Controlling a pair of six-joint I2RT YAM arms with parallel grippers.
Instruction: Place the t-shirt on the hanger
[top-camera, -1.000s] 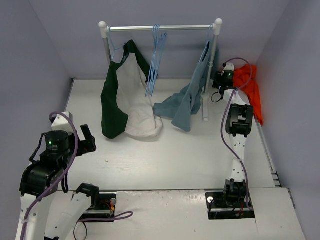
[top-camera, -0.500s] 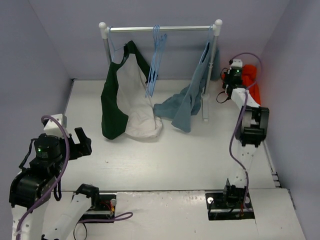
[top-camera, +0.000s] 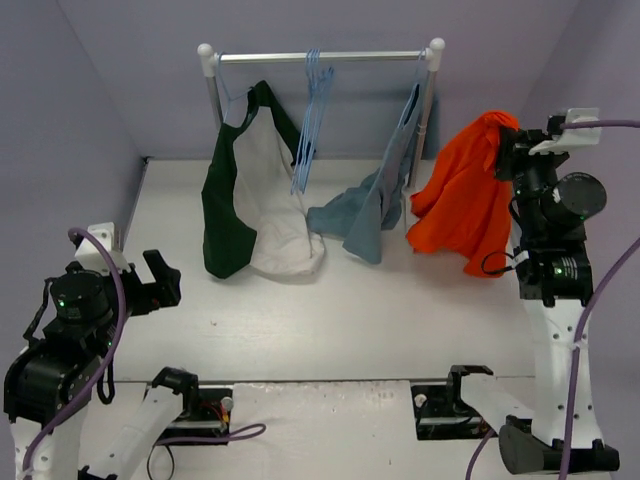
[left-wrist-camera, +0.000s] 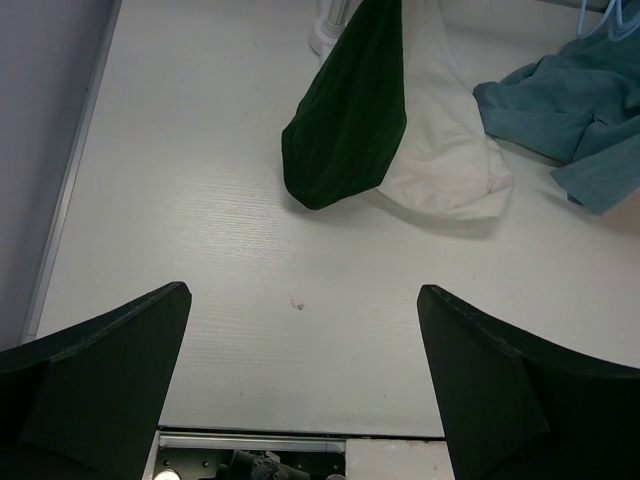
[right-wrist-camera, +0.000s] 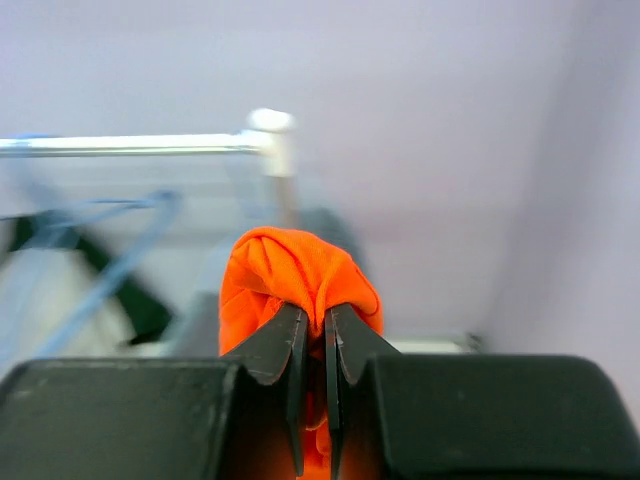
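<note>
The orange-red t-shirt (top-camera: 459, 192) hangs in the air at the right, held by its top from my right gripper (top-camera: 507, 135). In the right wrist view the jaws of the right gripper (right-wrist-camera: 316, 318) are shut on a fold of the t-shirt (right-wrist-camera: 290, 270). Pale-blue hangers (top-camera: 312, 110) hang on the rail (top-camera: 320, 57) at the back, left of the t-shirt. My left gripper (top-camera: 160, 281) is open and empty at the near left; in the left wrist view the left gripper (left-wrist-camera: 300, 330) is above bare table.
A dark green-and-white garment (top-camera: 248, 195) and a grey-blue garment (top-camera: 375, 200) hang from the rail and trail on the table (top-camera: 330, 310). The rack's right post (top-camera: 430, 95) stands close to the t-shirt. Walls close in left, right and behind.
My right arm has lifted the t-shirt from the back right corner up into the air. My left arm has barely moved.
</note>
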